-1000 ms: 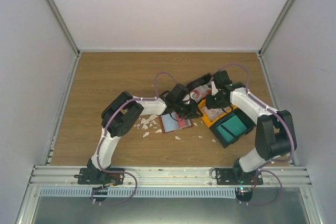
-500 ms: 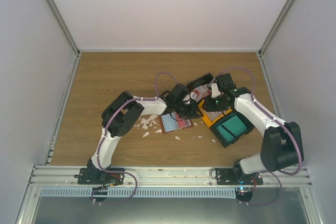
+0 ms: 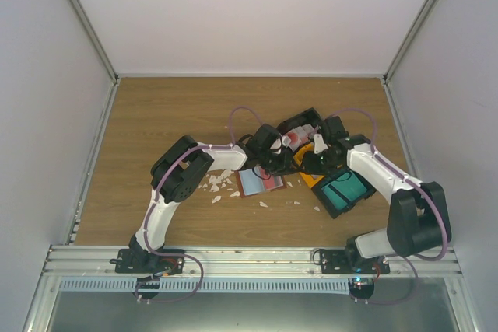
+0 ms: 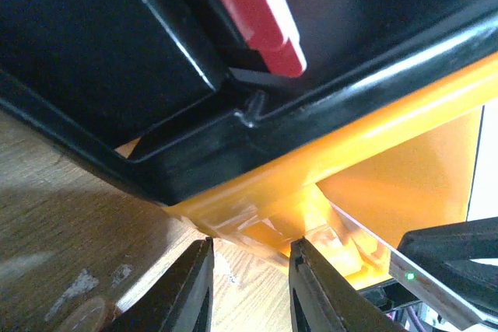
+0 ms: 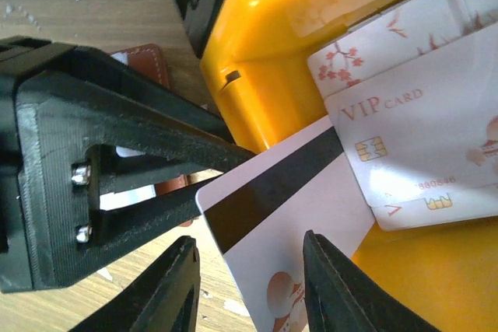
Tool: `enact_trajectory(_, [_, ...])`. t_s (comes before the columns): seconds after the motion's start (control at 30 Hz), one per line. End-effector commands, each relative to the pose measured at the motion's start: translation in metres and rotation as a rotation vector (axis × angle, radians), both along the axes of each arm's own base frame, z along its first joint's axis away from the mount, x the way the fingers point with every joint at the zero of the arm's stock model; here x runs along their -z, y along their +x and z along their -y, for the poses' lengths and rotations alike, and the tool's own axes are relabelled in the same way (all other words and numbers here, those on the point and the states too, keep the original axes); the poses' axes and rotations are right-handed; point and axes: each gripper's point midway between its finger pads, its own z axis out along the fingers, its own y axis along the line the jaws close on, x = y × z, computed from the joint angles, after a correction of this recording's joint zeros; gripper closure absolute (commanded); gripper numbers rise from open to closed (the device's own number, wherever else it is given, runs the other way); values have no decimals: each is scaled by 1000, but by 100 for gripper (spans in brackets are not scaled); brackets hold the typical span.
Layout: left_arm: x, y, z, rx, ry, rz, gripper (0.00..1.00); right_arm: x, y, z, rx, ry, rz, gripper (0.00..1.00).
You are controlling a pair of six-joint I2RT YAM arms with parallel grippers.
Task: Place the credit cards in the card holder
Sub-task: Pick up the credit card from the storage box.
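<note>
1. Fingers of the left gripper (image 4: 250, 270) stand a little apart. Between them show only the wood of the table (image 4: 54, 207) and the edge of the yellow bin, so this gripper holds nothing.
2. The left gripper is close to the corner where a black bin (image 4: 93, 52) and a yellow bin (image 4: 405, 153) touch each other. Inside the black bin leans a red card (image 4: 257, 13).
3. The right gripper (image 5: 249, 248) is at the rim of the yellow bin, facing the left gripper, and its two fingers are clearly apart.
4. A whitish card with a black stripe (image 5: 272, 184) shows in the gap and goes under the right finger, while its left edge is free of the left finger. I cannot tell if the gripper really pinches it.
5. In the yellow bin lie at least three more pale cards. A VIP card (image 5: 436, 122) rests partly over a blossom card (image 5: 389, 36).
6. The card holder (image 3: 258, 182) lies open on the table, just beside the left gripper on the near side and left of the yellow bin. Its blue-grey inner face is up.
7. Teal cards (image 3: 345, 190) lie in a second black bin (image 3: 333, 209), which touches the yellow bin on its near right side.
8. White scraps (image 3: 218, 184) are scattered on the table just left of the card holder.
</note>
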Motion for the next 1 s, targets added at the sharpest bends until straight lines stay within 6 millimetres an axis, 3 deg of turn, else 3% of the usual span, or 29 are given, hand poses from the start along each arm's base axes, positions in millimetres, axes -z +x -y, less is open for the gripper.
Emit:
enact_trajectory(0.0, [1,8,5,-12,-2,45,70,4,1,4,-6,-36,9,59])
enact_trajectory(0.3, [-1,8,6,-8,-5,49,70,12,6,-2,-91,-64,37,58])
enact_trajectory(0.4, [-5,9,4,-9,-5,57,70,7,10,-3,-99,-103,66,69])
enact_trajectory(0.47, [-8,10,3,-13,1,71,69,-1,12,-3,-99,-129,97,83])
enact_trajectory(0.63, [-21,13,-1,-18,10,116,67,-31,21,4,-68,-209,192,96])
enact_trajectory(0.97, [-59,14,-24,-69,38,240,63,-97,29,2,-70,-171,352,99])
